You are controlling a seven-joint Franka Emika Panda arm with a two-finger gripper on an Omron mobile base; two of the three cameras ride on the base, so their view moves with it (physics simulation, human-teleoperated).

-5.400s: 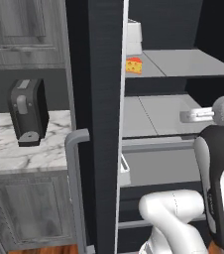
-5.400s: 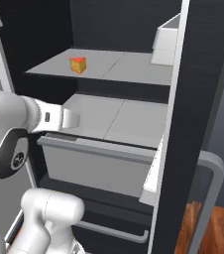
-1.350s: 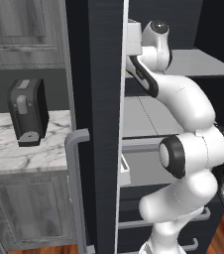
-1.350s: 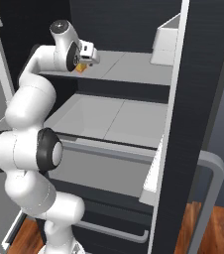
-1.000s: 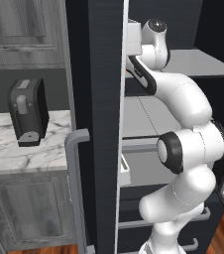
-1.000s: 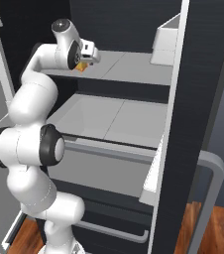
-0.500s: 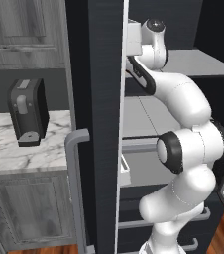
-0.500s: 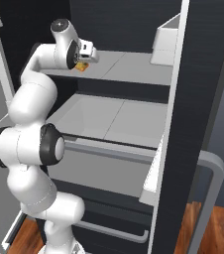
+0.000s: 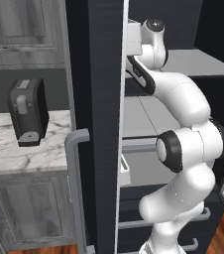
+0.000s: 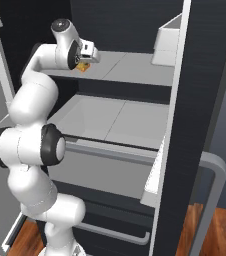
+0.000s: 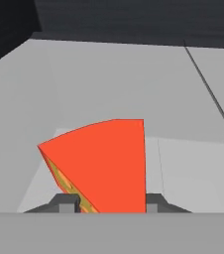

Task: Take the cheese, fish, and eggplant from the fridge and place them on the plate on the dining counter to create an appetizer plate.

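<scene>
White robot arm reaching high, fingers clamped.
The arm rises and bends forward; the gripper point(image 11: 104, 202) has its fingers point(image 11: 67, 202) pressed against the cheese point(image 11: 101, 163).

I'm seeing the cheese point(image 11: 101, 163) sitting on the top shelf point(image 10: 130, 67) inside the fridge point(image 10: 212, 75), toward that shelf's left end, with the tool point(image 10: 85, 59) reaching in around it. A second shelf point(image 10: 110, 120) is lying below the cheese's shelf, a drawer point(image 10: 100, 172) below that. A toaster point(image 9: 28, 111) is standing on the counter point(image 9: 15, 149) left of the fridge.
</scene>
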